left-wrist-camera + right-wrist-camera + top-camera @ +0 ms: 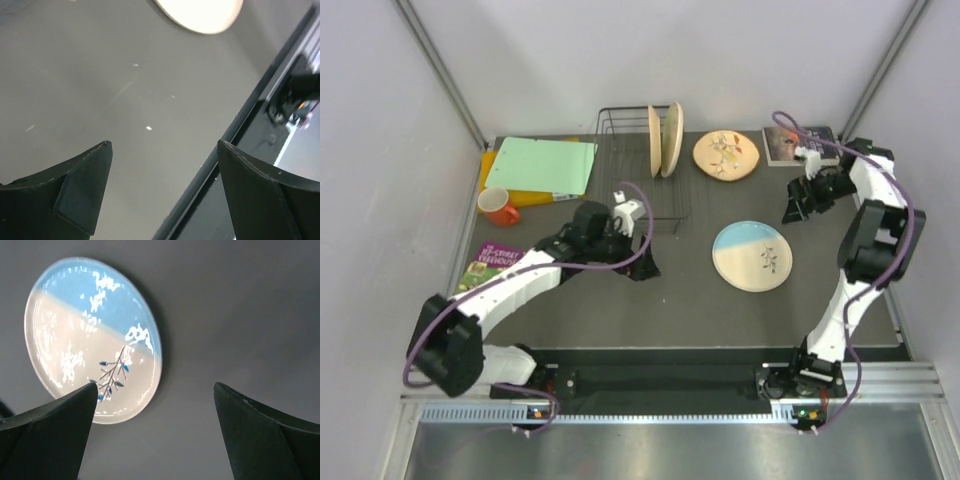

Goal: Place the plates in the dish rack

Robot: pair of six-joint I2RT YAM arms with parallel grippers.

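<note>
The black wire dish rack (620, 128) stands at the back middle of the table. Two plates stand on edge in its right end: one (654, 140) beside the other (672, 138). A peach-tan patterned plate (726, 155) lies flat to the right of the rack. The light blue and white plate (752, 256) lies flat at centre right and shows in the right wrist view (90, 340). My left gripper (645, 268) (165, 144) is open and empty, low over bare table in front of the rack. My right gripper (798, 205) (155, 385) is open and empty, above and right of the blue plate.
A green folder (545, 165) on a yellow one lies left of the rack, with an orange mug (498, 206) and a green book (490, 262) nearer. A dark book (798, 145) lies at the back right. The table's front rail (240, 125) shows in the left wrist view.
</note>
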